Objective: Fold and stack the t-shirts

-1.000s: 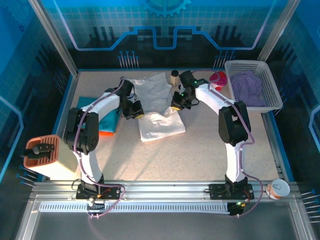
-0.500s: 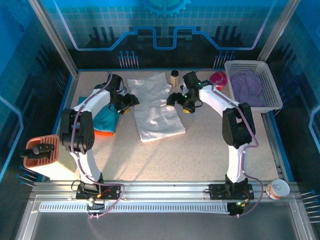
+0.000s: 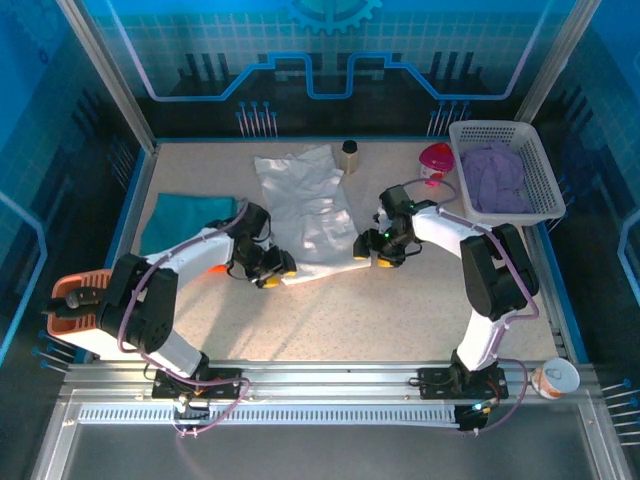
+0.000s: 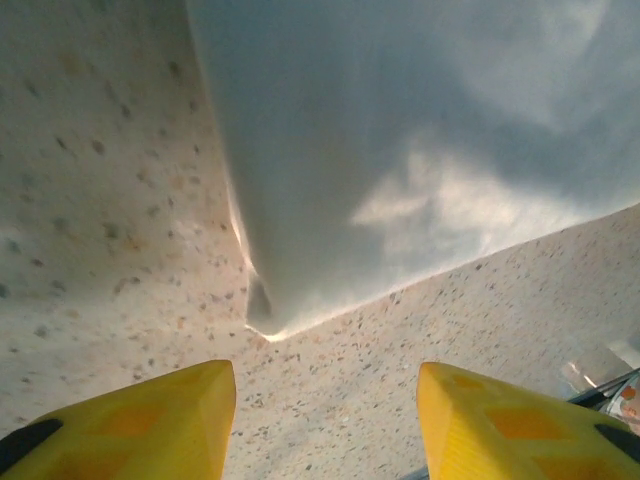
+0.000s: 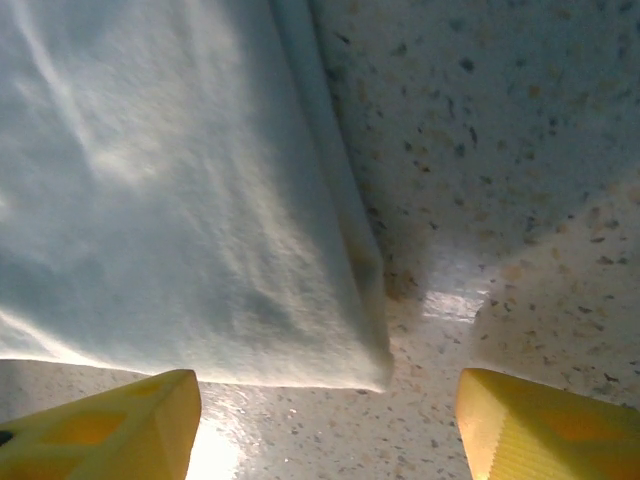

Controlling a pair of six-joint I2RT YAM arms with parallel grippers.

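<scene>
The white t-shirt (image 3: pixel 310 210) lies flat in the middle of the table, its collar end far and its hem near. My left gripper (image 3: pixel 272 276) is open at the near left hem corner. The white t-shirt's corner (image 4: pixel 262 322) lies just ahead of the yellow fingers (image 4: pixel 150 420), and nothing is between them. My right gripper (image 3: pixel 374 252) is open at the near right corner. That corner of the white t-shirt (image 5: pixel 375 372) also sits just beyond the gap. The teal t-shirt (image 3: pixel 185 220) lies at the left, with a sliver of the orange t-shirt (image 3: pixel 212 269) by the left arm.
A white mesh basket (image 3: pixel 545 180) holding purple cloth stands at the back right. A small brown bottle (image 3: pixel 349 155) and a pink object (image 3: pixel 436 158) sit near the far edge. An orange rack (image 3: pixel 85 300) is at the left edge, a cup (image 3: pixel 555 378) at the near right.
Both grippers let go of the white shirt and opened, then moved from its far half to its near hem corners. The shirt's lifted middle now lies flat.
</scene>
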